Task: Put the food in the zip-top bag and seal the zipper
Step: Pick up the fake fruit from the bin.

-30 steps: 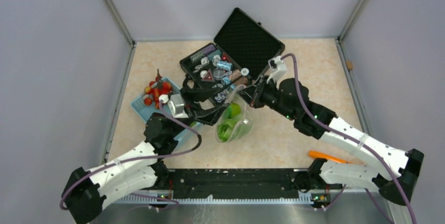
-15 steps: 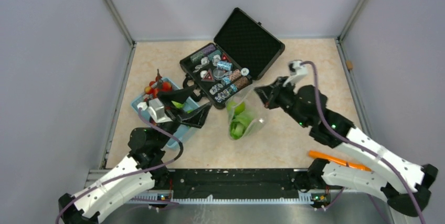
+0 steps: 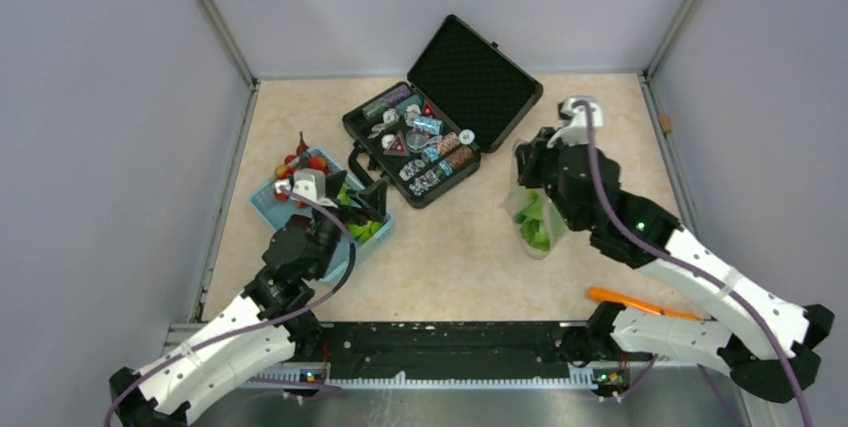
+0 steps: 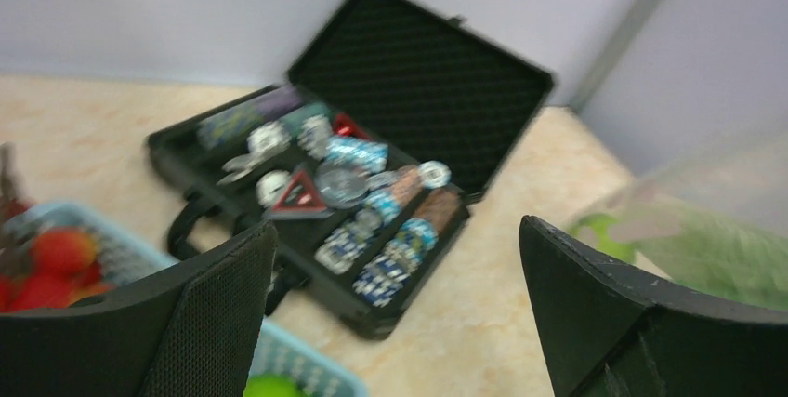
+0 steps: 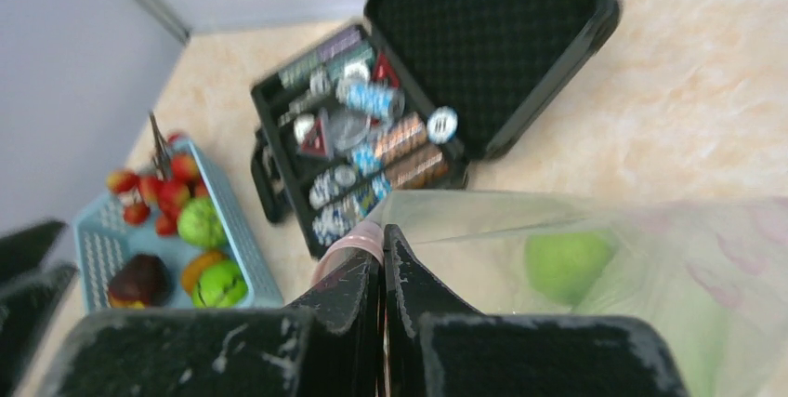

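Note:
The zip-top bag (image 3: 536, 225) hangs right of the black case with green food (image 5: 567, 263) inside. My right gripper (image 5: 382, 239) is shut on the pink zipper (image 5: 353, 246) at the bag's mouth, seen from above at the right gripper (image 3: 525, 162). My left gripper (image 3: 368, 199) stands open and holds nothing above the near end of the light blue basket (image 3: 262, 202). In the right wrist view the basket (image 5: 98, 248) holds red cherry tomatoes (image 5: 153, 197), a green ball (image 5: 200, 220), an orange (image 5: 198, 267), another green piece (image 5: 221, 284) and a dark purple piece (image 5: 139, 278).
The open black case (image 3: 440, 117) of chips and trinkets lies at the table's back middle, between basket and bag. An orange stick (image 3: 625, 299) lies by the right arm's base. Grey walls close in three sides.
My right gripper has carried the bag rightward, away from the case. My left gripper let go, opened wide and drew back left over the basket.

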Robot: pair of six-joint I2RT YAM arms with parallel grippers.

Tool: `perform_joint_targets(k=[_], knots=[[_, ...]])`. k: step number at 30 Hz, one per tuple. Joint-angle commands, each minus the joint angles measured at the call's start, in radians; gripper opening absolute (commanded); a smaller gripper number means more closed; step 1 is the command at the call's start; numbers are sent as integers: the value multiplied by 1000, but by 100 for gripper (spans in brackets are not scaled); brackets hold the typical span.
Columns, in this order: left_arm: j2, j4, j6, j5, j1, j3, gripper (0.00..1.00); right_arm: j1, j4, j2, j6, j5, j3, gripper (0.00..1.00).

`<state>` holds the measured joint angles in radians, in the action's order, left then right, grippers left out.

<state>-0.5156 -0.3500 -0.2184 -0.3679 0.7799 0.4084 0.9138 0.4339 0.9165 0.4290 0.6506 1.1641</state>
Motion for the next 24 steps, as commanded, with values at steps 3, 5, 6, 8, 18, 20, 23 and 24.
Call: perform_joint_targets(k=[3, 5, 6, 8, 18, 20, 23, 24], knots=[[25, 373, -144, -384, -14, 99, 99, -2, -107, 70, 175, -254, -163, 0], [26, 448, -190, -421, -32, 99, 99, -1, -106, 110, 187, -269, -177, 0], [22, 477, -210, -416, -45, 98, 99, -1, -91, 127, 182, -258, -171, 0], [12, 525, -254, -386, -70, 103, 99, 0, -68, 147, 171, -233, -158, 0], [-69, 648, -346, -275, -239, 134, 99, 0, -193, 45, 118, -364, -223, 0], [-86, 650, -360, -211, -291, 132, 99, 0, -197, 33, 122, -376, -229, 0], [-112, 646, -376, -128, -356, 124, 99, -1, -192, 25, 138, -344, -236, 0], [-120, 647, -377, -110, -371, 123, 99, 0, -191, 24, 138, -336, -235, 0]])
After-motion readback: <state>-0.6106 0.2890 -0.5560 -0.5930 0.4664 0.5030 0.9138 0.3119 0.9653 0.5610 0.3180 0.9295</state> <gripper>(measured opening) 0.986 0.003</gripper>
